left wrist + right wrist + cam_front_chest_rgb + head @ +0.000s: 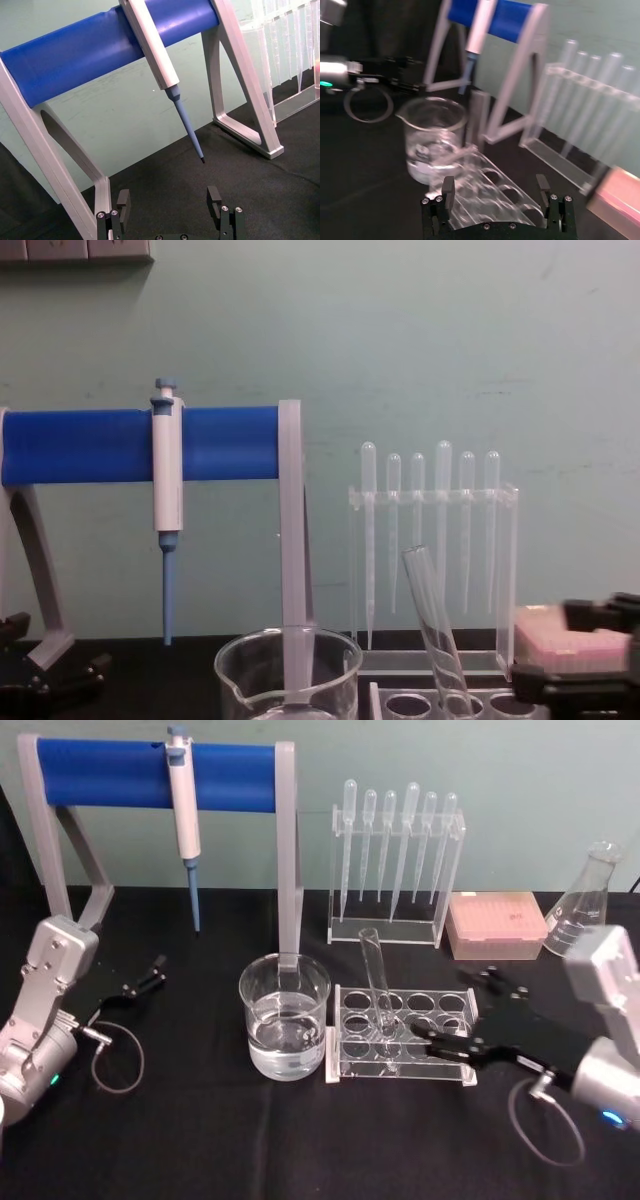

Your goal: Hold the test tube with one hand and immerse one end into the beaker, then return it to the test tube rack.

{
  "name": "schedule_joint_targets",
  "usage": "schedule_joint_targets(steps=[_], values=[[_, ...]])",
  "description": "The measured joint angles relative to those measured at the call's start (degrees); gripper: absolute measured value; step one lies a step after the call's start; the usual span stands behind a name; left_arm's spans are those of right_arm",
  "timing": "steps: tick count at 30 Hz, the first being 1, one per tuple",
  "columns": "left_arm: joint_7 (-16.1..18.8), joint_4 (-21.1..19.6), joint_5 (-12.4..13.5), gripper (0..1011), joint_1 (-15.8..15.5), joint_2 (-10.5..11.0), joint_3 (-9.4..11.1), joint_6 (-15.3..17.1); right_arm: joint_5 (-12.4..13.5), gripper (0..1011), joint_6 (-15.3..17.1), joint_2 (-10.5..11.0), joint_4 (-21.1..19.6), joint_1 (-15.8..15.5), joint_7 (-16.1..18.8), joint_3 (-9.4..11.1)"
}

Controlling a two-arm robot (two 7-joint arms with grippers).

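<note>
Spread fingers (448, 189) of the right gripper (440, 1007) hold nothing and reach over the 3 o'clock end of the clear rack (352, 1065). The test tube (377, 982) leans tilted in one rack hole, free of both fingers. Just beside the rack, at 9 o'clock, the beaker (284, 1016) sits part-filled on the black table (300, 1145). Far out at 9 o'clock, the left gripper (155, 972) rests with fingers (123, 201) apart, empty.

Test tube (378, 982) stands in rack (400, 1070), just left of right pincer (442, 1008); beaker (284, 1020) farther left, on counter (200, 1140).
</note>
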Motion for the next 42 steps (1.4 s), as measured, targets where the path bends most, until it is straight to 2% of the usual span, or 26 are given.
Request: schedule_joint_targets(steps=[4,5,8,11,12,17,24,31,37,38,42], values=[[0.0,0.0,0.0,1000,0.0,0.0,0.0,0.0,0.0,1002,2.7,-3.0,2.5,5.0,3.8,-2.2],[0.0,0.0,0.0,1000,0.0,0.0,0.0,0.0,0.0,1002,2.7,-3.0,2.5,5.0,3.8,-2.2],[0.0,0.0,0.0,1000,0.0,0.0,0.0,0.0,0.2,1002,4.6,-5.8,5.5,8.4,6.0,-3.1],[0.0,0.0,0.0,1000,0.0,0.0,0.0,0.0,0.8,1002,5.9,-7.9,7.7,10.5,7.2,-3.4],[0.0,0.0,0.0,1000,0.0,0.0,0.0,0.0,0.8,1002,5.9,-7.9,7.7,10.5,7.2,-3.4],[0.0,0.0,0.0,1000,0.0,0.0,0.0,0.0,1.2,1002,8.2,-10.5,10.8,13.5,8.5,-4.2],[0.0,0.0,0.0,1000,0.0,0.0,0.0,0.0,-0.1,1002,10.3,-11.6,12.7,15.9,9.3,-5.9],[0.0,0.0,0.0,1000,0.0,0.0,0.0,0.0,-1.0,982,10.9,-11.8,12.9,16.5,9.2,-6.4],[0.0,0.0,0.0,1000,0.0,0.0,0.0,0.0,-1.4,863,12.1,-11.9,12.2,16.8,9.0,-6.5],[0.0,0.0,0.0,1000,0.0,0.0,0.0,0.0,-1.4,802,12.3,-12.0,12.1,16.9,8.9,-6.5],[0.0,0.0,0.0,1000,0.0,0.0,0.0,0.0,-1.5,692,12.6,-12.1,11.9,17.0,8.7,-6.5]])
